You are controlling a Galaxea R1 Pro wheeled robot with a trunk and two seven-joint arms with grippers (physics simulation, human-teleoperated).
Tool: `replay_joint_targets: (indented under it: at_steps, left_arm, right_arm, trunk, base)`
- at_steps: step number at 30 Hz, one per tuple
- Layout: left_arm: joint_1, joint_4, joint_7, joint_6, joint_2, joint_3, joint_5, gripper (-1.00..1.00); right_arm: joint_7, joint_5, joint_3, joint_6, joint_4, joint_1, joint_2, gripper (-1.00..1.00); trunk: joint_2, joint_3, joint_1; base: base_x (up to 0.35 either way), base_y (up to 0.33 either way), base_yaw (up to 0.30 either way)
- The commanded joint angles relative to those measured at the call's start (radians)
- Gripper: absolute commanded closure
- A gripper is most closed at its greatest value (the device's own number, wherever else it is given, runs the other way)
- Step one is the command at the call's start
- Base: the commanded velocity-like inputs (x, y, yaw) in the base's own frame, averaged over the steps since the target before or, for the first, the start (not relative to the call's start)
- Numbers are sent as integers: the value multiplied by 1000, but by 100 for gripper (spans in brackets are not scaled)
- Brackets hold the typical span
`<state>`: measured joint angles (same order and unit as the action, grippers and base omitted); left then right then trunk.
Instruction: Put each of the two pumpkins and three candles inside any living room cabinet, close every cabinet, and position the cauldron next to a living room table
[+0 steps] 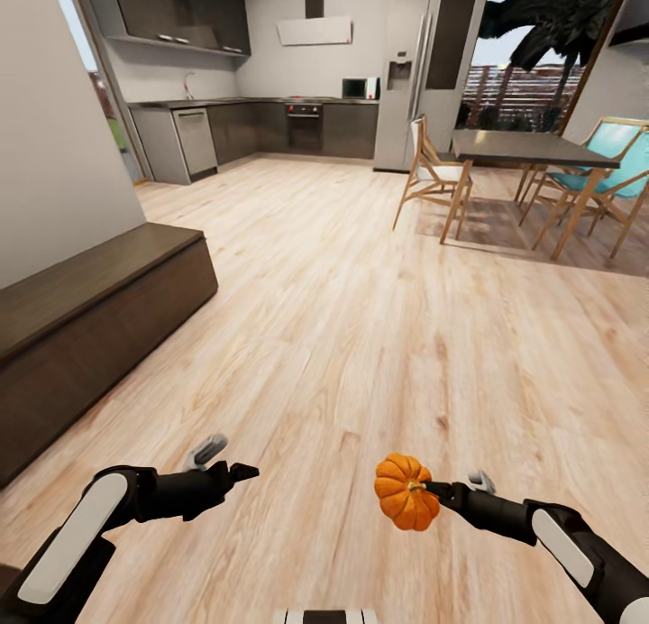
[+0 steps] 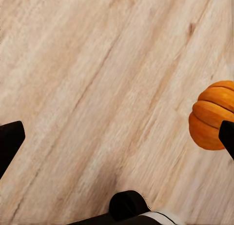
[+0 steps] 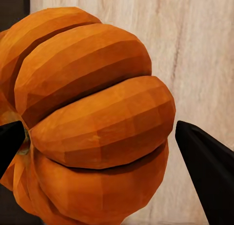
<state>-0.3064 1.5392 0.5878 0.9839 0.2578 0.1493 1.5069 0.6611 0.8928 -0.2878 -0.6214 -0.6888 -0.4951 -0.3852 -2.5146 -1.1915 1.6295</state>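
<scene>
- Your right end effector (image 1: 431, 489) is pinching a pumpkin (image 1: 406, 490) above the wood floor (image 1: 361, 335).
- Your left end effector (image 1: 236, 469) is hanging spread, gripping nothing.
- The cabinet (image 1: 99, 308) is sitting closed along your left wall.
- A dining table (image 1: 532, 148) is standing far ahead.

A pale plank floor (image 1: 324, 335) is seen stretching back to a kitchen. A grey counter (image 1: 261, 102) is run along the far wall, with a dishwasher (image 1: 195, 139) at its left end and an oven (image 1: 305, 126) set in the middle. A microwave (image 1: 360, 87) is perched at the counter's right end, just beside a tall fridge (image 1: 424, 65). A dark dining table (image 1: 527, 148) is ringed by wooden chairs (image 1: 431, 171).
</scene>
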Motion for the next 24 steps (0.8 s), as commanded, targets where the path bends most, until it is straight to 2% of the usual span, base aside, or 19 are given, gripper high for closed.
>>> replay_joint_targets:
  at_steps: [1, 5, 17, 20, 24]
  left_arm:
    - [-1, 1, 10, 0, 0, 1, 10, -100]
    - [0, 1, 10, -1, 1, 1, 10, -100]
    - [0, -1, 10, -1, 0, 0, 16, -100]
    - [0, -1, 10, -1, 0, 0, 15, -100]
    - [0, -1, 10, -1, 0, -1, 18, -100]
  right_arm:
    - [-1, 6, -3, -3, 0, -1, 0, 100]
    - [2, 6, -1, -2, 3, -1, 1, 100]
    - [-10, 19, 4, -6, 7, -1, 0, 100]
    - [-8, 20, 4, -6, 8, -1, 1, 100]
    - [-8, 10, 2, -6, 8, -1, 2, 100]
  trunk:
    - [0, 3, -1]
    - [1, 19, -3]
    - [4, 65, -8]
    - [4, 77, -10]
    - [4, 75, -10]
  base:
    - [-309, 0, 0]
    - [-143, 0, 0]
    - [-15, 0, 0]
    - [-223, 0, 0]
    - [-307, 0, 22]
